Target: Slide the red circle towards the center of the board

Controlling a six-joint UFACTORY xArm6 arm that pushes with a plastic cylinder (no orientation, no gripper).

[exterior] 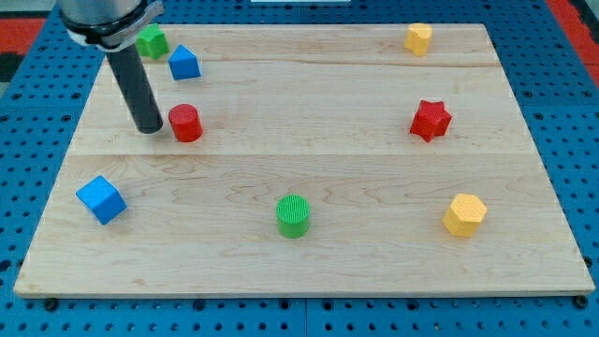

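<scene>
The red circle (185, 123), a short red cylinder, stands on the wooden board (309, 168) in the upper left part. My tip (149, 127) rests on the board just left of the red circle, close to it, with a thin gap that may be contact. The dark rod rises from the tip up to the view's top left.
A blue block (184, 64) and a green block (152, 41) lie above the red circle. A blue cube (101, 199) sits at lower left, a green cylinder (293, 215) at bottom centre, a red star (430, 120) at right, a yellow hexagon (464, 214) at lower right, another yellow block (418, 38) at the top right.
</scene>
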